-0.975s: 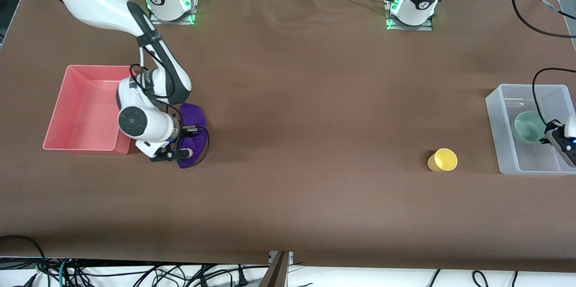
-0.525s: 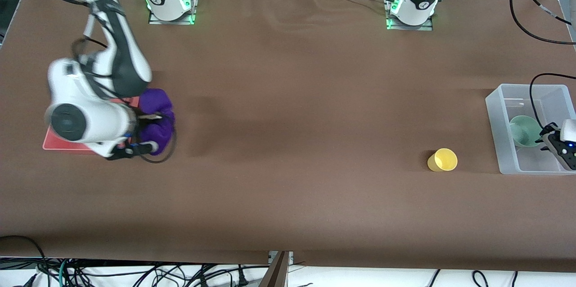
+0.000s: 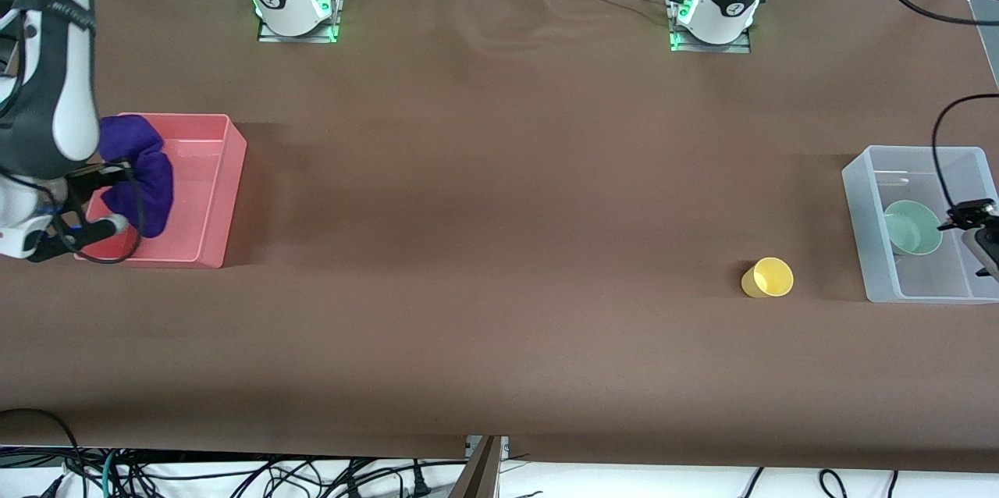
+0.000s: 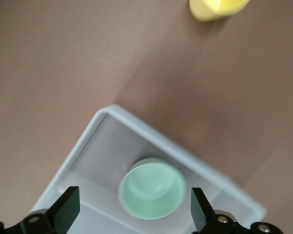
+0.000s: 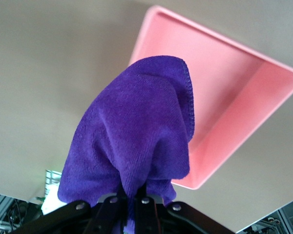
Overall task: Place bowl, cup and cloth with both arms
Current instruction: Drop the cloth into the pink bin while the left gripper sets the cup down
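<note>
The cloth point(image 3: 136, 174) hangs bunched from the right gripper point(image 3: 82, 205), whose fingers are pinched tight on its folds, up in the air over the pink tray point(image 3: 211, 193) at the right arm's end of the table point(image 3: 499, 209). In the right wrist view the cloth point(image 5: 136, 146) droops in a fuzzy purple lump over the tray's point(image 5: 224, 97) edge.

The bowl point(image 3: 915, 227) sits upright on the floor of the clear bin point(image 3: 866, 248) at the left arm's end of the table. The left gripper point(image 4: 132, 212) hovers over it with its fingers point(image 4: 66, 209) spread wide apart, holding nothing; the bowl point(image 4: 152, 187) shows between them below.

The cup point(image 3: 768, 277) stands upright on the bare table near the bin, toward the table's middle, apart from both grippers.
</note>
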`<state>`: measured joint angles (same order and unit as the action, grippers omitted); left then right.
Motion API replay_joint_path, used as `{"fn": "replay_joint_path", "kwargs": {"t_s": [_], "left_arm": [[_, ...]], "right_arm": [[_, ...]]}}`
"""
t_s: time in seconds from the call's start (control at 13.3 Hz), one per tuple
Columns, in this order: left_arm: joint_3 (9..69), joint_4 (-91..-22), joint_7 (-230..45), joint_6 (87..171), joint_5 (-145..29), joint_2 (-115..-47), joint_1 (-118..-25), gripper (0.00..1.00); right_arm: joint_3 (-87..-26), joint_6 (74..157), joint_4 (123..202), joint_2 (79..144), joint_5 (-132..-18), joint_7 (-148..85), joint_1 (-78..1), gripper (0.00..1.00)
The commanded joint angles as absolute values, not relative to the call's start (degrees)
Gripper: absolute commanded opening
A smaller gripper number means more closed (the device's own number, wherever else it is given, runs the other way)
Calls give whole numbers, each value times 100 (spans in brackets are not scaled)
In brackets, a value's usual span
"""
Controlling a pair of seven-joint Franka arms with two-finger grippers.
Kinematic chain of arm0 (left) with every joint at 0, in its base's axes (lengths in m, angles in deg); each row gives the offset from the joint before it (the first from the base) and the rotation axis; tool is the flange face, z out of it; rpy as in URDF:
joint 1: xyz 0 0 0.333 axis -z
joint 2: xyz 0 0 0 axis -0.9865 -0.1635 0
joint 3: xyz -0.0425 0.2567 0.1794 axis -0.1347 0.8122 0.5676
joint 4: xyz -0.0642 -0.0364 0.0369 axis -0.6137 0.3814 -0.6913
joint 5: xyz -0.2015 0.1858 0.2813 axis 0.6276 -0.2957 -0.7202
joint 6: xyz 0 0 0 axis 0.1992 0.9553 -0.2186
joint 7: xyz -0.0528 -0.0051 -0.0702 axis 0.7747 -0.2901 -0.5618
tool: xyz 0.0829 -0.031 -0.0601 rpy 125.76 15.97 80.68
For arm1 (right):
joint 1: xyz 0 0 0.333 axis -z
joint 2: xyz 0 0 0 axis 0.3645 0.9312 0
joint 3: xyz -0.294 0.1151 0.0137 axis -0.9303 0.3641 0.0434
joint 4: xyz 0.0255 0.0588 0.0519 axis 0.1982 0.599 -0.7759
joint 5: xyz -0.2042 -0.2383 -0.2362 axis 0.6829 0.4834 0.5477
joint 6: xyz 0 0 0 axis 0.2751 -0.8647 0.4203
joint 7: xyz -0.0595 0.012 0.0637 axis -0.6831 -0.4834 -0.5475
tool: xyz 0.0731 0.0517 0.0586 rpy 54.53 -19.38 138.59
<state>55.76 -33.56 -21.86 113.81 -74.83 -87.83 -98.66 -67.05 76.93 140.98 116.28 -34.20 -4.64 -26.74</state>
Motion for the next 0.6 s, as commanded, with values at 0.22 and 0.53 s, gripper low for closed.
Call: {"fn": "replay_joint_path", "kwargs": {"t_s": [0.22, 0.53], "left_arm": [[5245, -3795, -5168, 11418, -6536, -9284, -9571, 99], [5245, -3856, -6731, 11701, -5668, -9672, -9430, 93]], "right_arm": [[-6975, 8912, 15680, 11634, -3329, -291, -2744, 0], [-7116, 10142, 16708, 11687, -3364, -300, -2744, 0]]}}
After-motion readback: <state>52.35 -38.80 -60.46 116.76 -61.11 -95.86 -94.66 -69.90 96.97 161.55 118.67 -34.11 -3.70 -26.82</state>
